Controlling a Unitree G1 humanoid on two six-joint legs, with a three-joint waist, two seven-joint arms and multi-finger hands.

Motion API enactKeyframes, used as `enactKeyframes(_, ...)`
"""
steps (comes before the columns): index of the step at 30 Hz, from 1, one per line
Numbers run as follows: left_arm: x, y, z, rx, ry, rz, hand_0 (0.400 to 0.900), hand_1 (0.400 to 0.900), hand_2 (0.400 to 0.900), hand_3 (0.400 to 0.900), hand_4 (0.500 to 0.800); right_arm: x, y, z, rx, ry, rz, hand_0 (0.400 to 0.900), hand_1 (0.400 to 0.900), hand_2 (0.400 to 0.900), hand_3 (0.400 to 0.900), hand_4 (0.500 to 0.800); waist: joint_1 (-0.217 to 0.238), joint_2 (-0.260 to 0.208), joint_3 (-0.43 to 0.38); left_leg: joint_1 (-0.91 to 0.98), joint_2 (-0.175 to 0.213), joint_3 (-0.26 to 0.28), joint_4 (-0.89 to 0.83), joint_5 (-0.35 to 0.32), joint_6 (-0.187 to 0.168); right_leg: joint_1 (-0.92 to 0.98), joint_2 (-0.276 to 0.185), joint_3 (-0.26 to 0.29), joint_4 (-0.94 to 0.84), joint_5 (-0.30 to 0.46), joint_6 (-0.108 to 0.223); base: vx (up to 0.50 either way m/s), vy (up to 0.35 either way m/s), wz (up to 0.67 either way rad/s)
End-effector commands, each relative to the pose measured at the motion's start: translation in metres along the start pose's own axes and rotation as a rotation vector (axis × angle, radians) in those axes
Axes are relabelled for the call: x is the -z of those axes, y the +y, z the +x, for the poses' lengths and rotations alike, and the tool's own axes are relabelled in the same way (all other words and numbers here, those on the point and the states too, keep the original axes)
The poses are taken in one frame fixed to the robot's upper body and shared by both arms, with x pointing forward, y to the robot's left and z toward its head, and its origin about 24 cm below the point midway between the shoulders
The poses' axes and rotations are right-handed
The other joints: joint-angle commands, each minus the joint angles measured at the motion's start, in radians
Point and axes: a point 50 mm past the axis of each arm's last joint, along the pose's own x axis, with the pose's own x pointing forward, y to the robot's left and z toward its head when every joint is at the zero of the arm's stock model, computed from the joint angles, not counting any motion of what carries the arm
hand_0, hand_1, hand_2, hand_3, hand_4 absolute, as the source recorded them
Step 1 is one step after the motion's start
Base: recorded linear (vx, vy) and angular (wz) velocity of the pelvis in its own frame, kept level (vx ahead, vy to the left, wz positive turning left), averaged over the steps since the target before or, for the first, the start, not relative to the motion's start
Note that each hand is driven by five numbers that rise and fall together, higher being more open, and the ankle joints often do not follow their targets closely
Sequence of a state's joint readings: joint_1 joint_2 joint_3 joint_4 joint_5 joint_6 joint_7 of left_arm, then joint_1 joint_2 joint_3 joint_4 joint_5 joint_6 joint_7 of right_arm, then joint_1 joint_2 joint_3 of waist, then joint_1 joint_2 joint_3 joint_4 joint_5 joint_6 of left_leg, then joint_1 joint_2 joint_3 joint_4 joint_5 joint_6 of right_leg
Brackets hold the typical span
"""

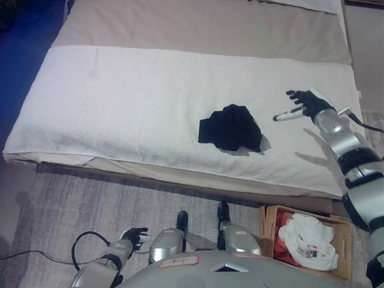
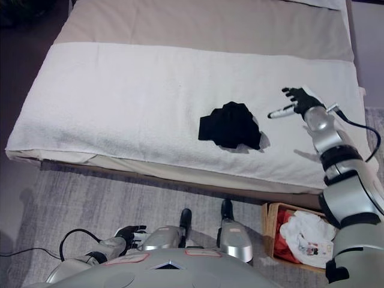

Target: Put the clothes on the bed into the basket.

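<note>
A crumpled black garment [image 1: 230, 127] lies on the white blanket of the bed [image 1: 120, 102], right of the middle and near the front edge. My right hand [image 1: 299, 105] is open above the blanket, a short way to the right of the garment, with its fingers stretched toward it and holding nothing. My left hand [image 1: 133, 236] hangs beside my leg at the lower left, fingers relaxed and empty. A wicker basket [image 1: 342, 231] stands on the floor at the lower right, below the bed's edge, holding white and red clothes [image 1: 309, 240].
The bed fills the upper part of the view, with a beige sheet [image 1: 198, 24] beyond the white blanket. A grey rug [image 1: 90, 204] covers the floor in front of the bed. The basket stands close by my right arm.
</note>
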State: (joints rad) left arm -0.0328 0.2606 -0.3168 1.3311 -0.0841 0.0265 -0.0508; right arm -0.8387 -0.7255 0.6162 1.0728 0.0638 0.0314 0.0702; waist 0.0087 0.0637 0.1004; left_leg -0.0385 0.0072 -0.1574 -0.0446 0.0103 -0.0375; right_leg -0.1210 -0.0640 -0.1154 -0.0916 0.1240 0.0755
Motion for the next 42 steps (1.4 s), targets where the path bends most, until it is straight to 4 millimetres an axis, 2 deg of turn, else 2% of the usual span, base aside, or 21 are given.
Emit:
enactKeyframes(1,0.007,0.017,-0.002,-0.055,0.041,0.034,0.9,0.9,0.9,0.9,0.8,-0.039,-0.042,0.003,0.139,-0.07,-0.035,0.9,0.9,0.9,0.9,0.8,0.016,-0.025,-0.017,-0.005,0.01,0.026,0.012,-0.052,-0.049,-0.011,-0.06,0.008,0.041,-0.075,0.031,0.01,-0.026,0.08)
enactKeyframes(9,0.013,0.014,-0.002,-0.045,0.046,0.04,0.9,0.9,0.9,0.9,0.8,-0.05,-0.052,0.006,0.18,-0.031,-0.004,0.9,0.9,0.9,0.9,0.8,0.054,0.019,0.018,-0.043,-0.006,0.002,0.003,-0.027,-0.052,-0.029,-0.075,-0.019,0.04,-0.074,0.03,0.0,-0.018,0.16)
enactKeyframes(18,0.003,0.014,-0.002,-0.041,0.006,0.078,0.9,0.9,0.9,0.9,0.8,-0.058,-0.061,0.005,0.218,-0.042,0.044,0.9,0.9,0.9,0.9,0.8,0.094,0.06,0.079,-0.102,-0.022,-0.027,-0.006,0.002,-0.054,-0.066,-0.092,-0.047,0.043,-0.071,0.032,-0.01,0.001,0.16)
enactKeyframes(24,0.006,0.011,-0.002,-0.031,0.007,0.09,0.9,0.9,0.9,0.9,0.8,-0.061,-0.068,0.003,0.235,-0.048,0.052,0.9,0.9,0.9,0.9,0.8,0.111,0.094,0.102,-0.126,-0.033,-0.042,-0.012,0.019,-0.055,-0.082,-0.104,-0.058,0.053,-0.073,0.031,0.01,0.009,0.17)
enactKeyframes(36,0.004,0.004,-0.002,-0.002,-0.015,0.142,0.9,0.9,0.9,0.9,0.8,-0.049,-0.076,0.001,0.259,-0.002,0.099,0.9,0.9,0.9,0.9,0.8,0.156,0.166,0.127,-0.167,-0.059,-0.102,-0.021,0.052,-0.061,-0.089,-0.131,-0.111,0.066,-0.088,0.031,0.01,-0.006,0.26)
enactKeyframes(37,0.004,0.004,-0.002,-0.001,-0.014,0.142,0.9,0.9,0.9,0.9,0.8,-0.049,-0.076,0.001,0.259,-0.001,0.099,0.79,0.79,0.79,0.79,0.734,0.156,0.166,0.127,-0.167,-0.06,-0.102,-0.021,0.052,-0.061,-0.089,-0.131,-0.112,0.066,-0.088,0.031,0.0,-0.001,0.16)
enactKeyframes(38,0.003,0.003,-0.001,0.002,-0.016,0.147,0.9,0.9,0.9,0.9,0.8,-0.047,-0.076,0.001,0.259,0.004,0.104,0.647,0.647,0.647,0.647,0.648,0.16,0.172,0.128,-0.17,-0.061,-0.106,-0.021,0.055,-0.061,-0.087,-0.133,-0.117,0.065,-0.088,0.032,0.0,0.004,0.16)
enactKeyframes(39,0.003,0.002,-0.002,0.003,-0.016,0.149,0.9,0.9,0.9,0.9,0.8,-0.046,-0.077,0.0,0.266,0.009,0.106,0.631,0.631,0.631,0.631,0.639,0.163,0.179,0.13,-0.172,-0.064,-0.11,-0.022,0.059,-0.062,-0.088,-0.136,-0.121,0.064,-0.086,0.033,0.0,0.006,0.23)
enactKeyframes(40,0.004,0.002,-0.002,0.003,-0.018,0.151,0.9,0.9,0.9,0.9,0.8,-0.044,-0.079,0.0,0.271,0.011,0.113,0.559,0.559,0.559,0.559,0.595,0.164,0.184,0.132,-0.172,-0.066,-0.112,-0.025,0.061,-0.063,-0.085,-0.138,-0.125,0.061,-0.085,0.034,0.0,0.012,0.2)
enactKeyframes(41,0.003,0.002,-0.002,0.005,-0.019,0.155,0.9,0.9,0.9,0.9,0.8,-0.042,-0.079,-0.001,0.271,0.015,0.118,0.4,0.4,0.4,0.4,0.5,0.166,0.188,0.133,-0.174,-0.068,-0.115,-0.025,0.063,-0.063,-0.084,-0.14,-0.128,0.059,-0.084,0.035,0.0,0.009,0.19)
enactKeyframes(42,0.003,0.002,-0.002,0.006,-0.02,0.157,0.9,0.9,0.9,0.9,0.8,-0.039,-0.08,-0.001,0.272,0.025,0.12,0.4,0.4,0.4,0.4,0.5,0.167,0.193,0.133,-0.177,-0.069,-0.116,-0.027,0.066,-0.064,-0.083,-0.142,-0.133,0.053,-0.081,0.036,0.01,0.017,0.13)
